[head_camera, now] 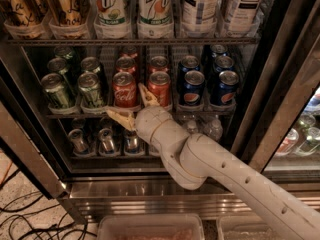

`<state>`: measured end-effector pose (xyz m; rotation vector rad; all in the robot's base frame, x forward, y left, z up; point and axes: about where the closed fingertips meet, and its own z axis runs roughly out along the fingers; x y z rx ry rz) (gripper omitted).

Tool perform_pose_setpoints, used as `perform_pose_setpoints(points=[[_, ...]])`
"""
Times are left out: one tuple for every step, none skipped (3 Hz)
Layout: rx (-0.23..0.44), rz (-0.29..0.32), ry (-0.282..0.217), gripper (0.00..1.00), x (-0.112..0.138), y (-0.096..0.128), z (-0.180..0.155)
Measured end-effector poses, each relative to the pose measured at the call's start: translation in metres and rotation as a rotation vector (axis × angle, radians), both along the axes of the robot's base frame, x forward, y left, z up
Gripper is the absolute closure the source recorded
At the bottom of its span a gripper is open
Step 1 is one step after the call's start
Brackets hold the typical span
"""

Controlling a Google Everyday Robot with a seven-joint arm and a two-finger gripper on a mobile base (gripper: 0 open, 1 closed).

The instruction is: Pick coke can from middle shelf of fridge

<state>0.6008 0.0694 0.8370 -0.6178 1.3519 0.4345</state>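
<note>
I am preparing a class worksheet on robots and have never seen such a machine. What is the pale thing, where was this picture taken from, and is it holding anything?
The pale tube is a robot's arm, reaching from the lower right into a drinks fridge. At its tip is the hand, which has two tan fingers spread open. The one camera looks into the fridge from the front; where it is mounted cannot be told. The middle shelf holds green cans on the left, red cola cans in the middle and blue cans on the right. Tall cans stand on the shelf above. The hand is just in front of the front red cans and holds nothing.
</note>
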Motion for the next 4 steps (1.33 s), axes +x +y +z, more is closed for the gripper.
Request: perform_pose_setpoints(points=[[0.001, -0.001, 0.006, 0.25, 0.015, 0.001, -0.002], [-0.002, 0.001, 0.016, 0.25, 0.027, 0.002, -0.006], [-0.007, 0.009, 0.023, 0.27, 0.037, 0.007, -0.009], [-0.01, 0.019, 0.024, 0.35, 0.041, 0.013, -0.01]])
